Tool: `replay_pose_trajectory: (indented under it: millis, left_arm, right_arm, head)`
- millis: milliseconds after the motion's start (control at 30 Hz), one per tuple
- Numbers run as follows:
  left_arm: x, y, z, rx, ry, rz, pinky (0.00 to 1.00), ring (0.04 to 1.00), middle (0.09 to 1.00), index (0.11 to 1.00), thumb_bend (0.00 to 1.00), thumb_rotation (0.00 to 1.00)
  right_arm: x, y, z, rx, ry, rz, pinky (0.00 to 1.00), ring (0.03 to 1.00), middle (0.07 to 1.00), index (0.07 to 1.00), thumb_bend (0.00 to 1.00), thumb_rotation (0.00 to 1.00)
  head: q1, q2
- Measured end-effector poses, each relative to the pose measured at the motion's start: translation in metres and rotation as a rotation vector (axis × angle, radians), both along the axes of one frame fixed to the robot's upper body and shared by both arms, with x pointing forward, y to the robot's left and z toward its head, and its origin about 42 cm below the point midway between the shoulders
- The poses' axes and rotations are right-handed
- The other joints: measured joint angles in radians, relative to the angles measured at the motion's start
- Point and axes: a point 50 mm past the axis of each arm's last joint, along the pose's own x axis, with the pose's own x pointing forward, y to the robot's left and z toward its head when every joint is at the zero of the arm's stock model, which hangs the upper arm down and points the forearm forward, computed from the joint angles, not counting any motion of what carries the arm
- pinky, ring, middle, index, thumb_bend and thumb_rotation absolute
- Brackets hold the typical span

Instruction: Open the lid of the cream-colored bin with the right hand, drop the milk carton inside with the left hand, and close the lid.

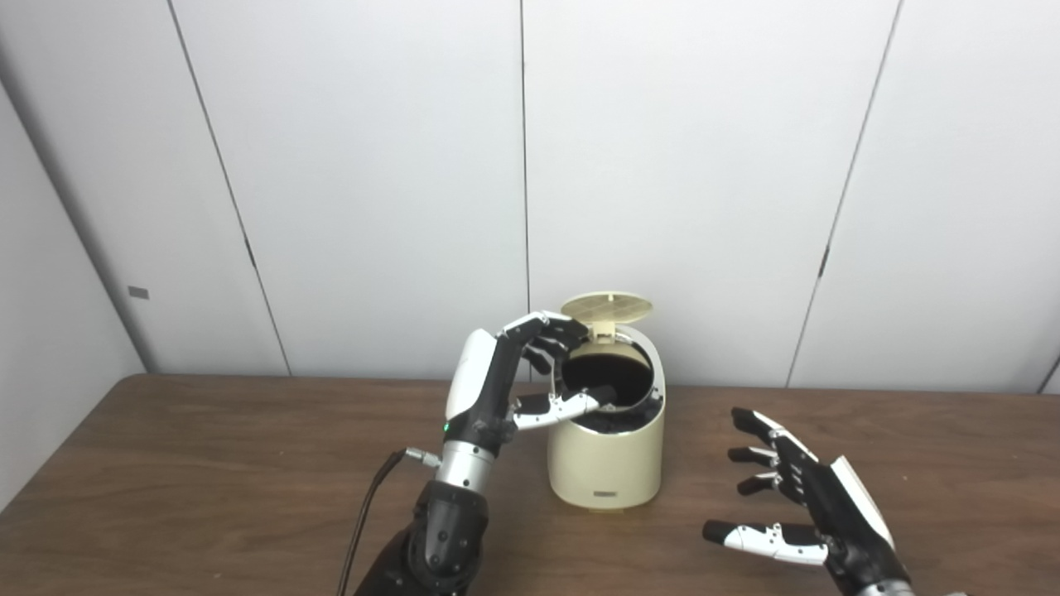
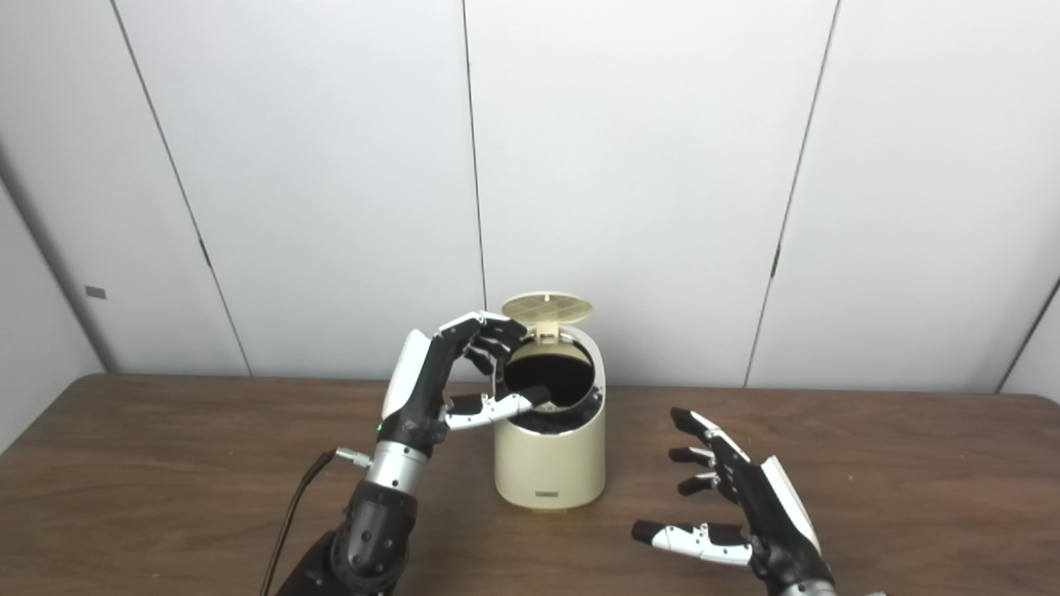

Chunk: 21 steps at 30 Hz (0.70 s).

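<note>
2 head cameras, looking down, shared table [image 1: 207, 463]

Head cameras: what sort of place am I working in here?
Probably a lab or test room, not a home: a bare wooden table set against plain white wall panels, with only a small cream-colored bin, lid raised, on it.

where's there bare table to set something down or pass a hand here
Bare wood lies left of the left hand, out to the table edge, and in the far right corner beyond the right hand. The strip between the cream-colored bin and the right hand is narrower. Crowded: the bin's mouth under the raised lid.
</note>
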Motion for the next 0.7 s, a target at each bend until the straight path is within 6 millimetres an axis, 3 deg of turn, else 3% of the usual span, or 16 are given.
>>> replay_pose_trajectory:
  millis: [133,233,333,400,500,700]
  left_arm:
    - [-0.013,0.006,-0.003,-0.100,-0.001,-0.052,0.45,0.570,0.635,0.642,0.71,0.09]
    - [-0.015,0.017,0.003,-0.180,0.002,-0.111,0.58,0.674,0.734,0.735,0.74,0.15]
    - [-0.014,0.032,0.011,-0.225,-0.007,-0.145,0.63,0.715,0.777,0.779,0.76,0.16]
    - [-0.013,0.038,0.013,-0.242,-0.007,-0.156,0.64,0.720,0.782,0.784,0.76,0.15]
    - [-0.015,0.046,0.012,-0.320,-0.005,-0.144,0.51,0.606,0.691,0.728,0.79,0.30]
    - [-0.028,0.056,-0.005,-0.443,0.089,-0.143,0.52,0.660,0.756,0.806,0.81,0.33]
  right_arm:
    - [0.000,0.000,0.000,0.000,0.000,0.001,0.60,0.775,0.886,0.876,0.77,0.25]
    - [0.000,0.000,0.000,0.000,0.000,0.001,0.60,0.773,0.887,0.873,0.76,0.23]
    - [0.000,0.000,0.000,0.000,0.000,0.001,0.60,0.778,0.889,0.872,0.76,0.23]
    - [0.000,0.000,0.000,0.000,0.000,0.001,0.60,0.779,0.890,0.872,0.76,0.23]
    - [0.001,0.001,0.001,0.007,0.001,0.008,0.62,0.802,0.899,0.872,0.77,0.26]
    - [0.001,0.001,0.000,0.005,0.009,0.008,0.61,0.800,0.897,0.871,0.76,0.24]
  head:
    - [0.005,0.000]
    - [0.008,0.000]
    - [0.009,0.000]
    - [0.009,0.000]
    - [0.009,0.002]
    - [0.014,0.006]
